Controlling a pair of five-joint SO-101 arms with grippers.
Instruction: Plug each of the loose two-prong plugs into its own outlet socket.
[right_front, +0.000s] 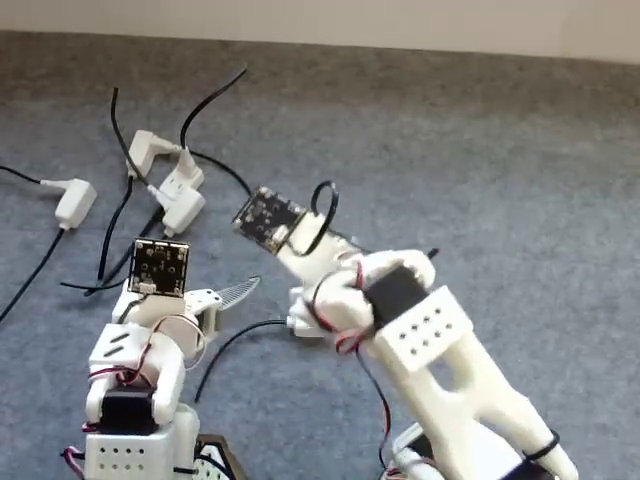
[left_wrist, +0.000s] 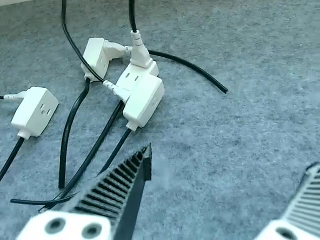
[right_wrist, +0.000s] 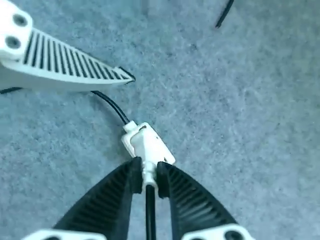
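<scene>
Grey carpet (right_front: 500, 150): lone socket (right_front: 72, 200), then tangled socket cluster (right_front: 180, 208); left gripper (left_wrist: 227, 170) spread wide nearby. Rightward, white plug (right_wrist: 149, 142), above carpet, pinched at its neck by right gripper (right_wrist: 147, 169); swivelling and prong misalignment are risked.

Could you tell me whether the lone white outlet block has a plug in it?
Yes: the lone white outlet block has a plug in its side.

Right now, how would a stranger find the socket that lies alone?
On the grey carpet, find the cluster of three white sockets near the far left. Further left in the high view lies the lone socket. Unlike those three, it has no socket close beside it.
</scene>
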